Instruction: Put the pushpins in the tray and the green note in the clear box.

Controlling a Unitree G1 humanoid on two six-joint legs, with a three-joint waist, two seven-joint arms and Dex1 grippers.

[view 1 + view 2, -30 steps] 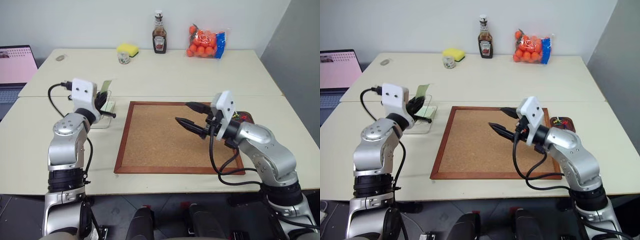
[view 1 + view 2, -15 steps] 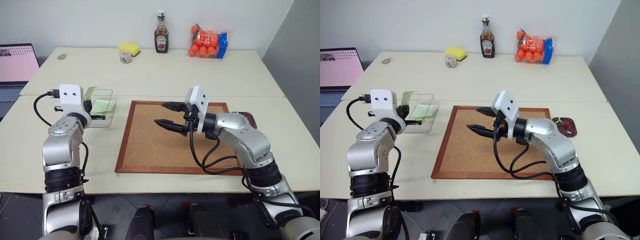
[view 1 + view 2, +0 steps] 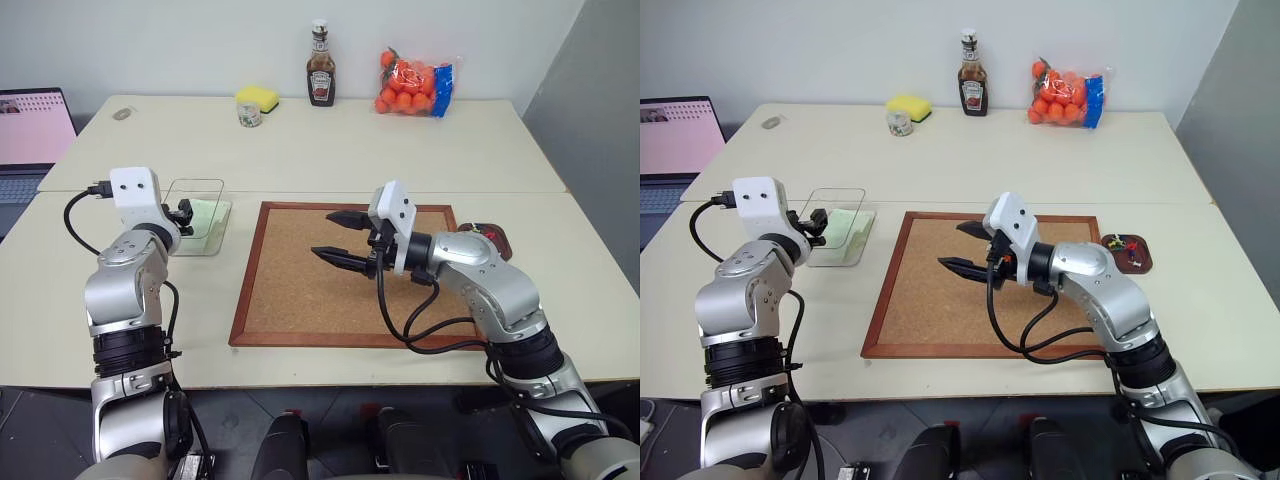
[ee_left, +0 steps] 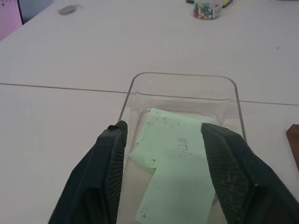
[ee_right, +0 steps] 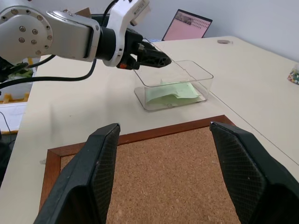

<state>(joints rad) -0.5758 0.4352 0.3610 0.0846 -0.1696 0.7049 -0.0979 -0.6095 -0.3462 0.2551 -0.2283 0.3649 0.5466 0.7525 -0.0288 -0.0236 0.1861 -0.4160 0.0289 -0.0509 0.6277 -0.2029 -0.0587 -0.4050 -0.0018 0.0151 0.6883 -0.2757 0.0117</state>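
- Your setup is two pale desks (image 3: 300, 150) pushed together against a white wall, with a wood-framed corkboard (image 3: 300, 285) lying flat on the near one.
- The green note (image 4: 180, 161) lies inside the clear box (image 3: 200, 215), just ahead of your left tool (image 4: 163, 154). In the left wrist view there are two pale green slips in there, overlapping, and I can't say which one is the task note.
- Left tool is released: its two fingers stand spread either side of the slips at the box's near end, and nothing is pinched between them.
- Left arm is bent up at the desk's left side, tool pointing roughly level toward the box.
- Right tool (image 3: 338, 238) hangs over the corkboard, pointing across toward the box, fingers spread wide and empty.
- The tray (image 3: 1130, 253) sits just off the corkboard's far right corner, behind the right arm, with the pushpins (image 3: 1118, 243) in it. They're too small to count.
- Far desk: one ketchup bottle (image 3: 319, 78), one yellow sponge (image 3: 256, 97), one bag of oranges (image 3: 410, 83), one small jar (image 3: 249, 116).
- One laptop (image 3: 35, 128) at the left edge.
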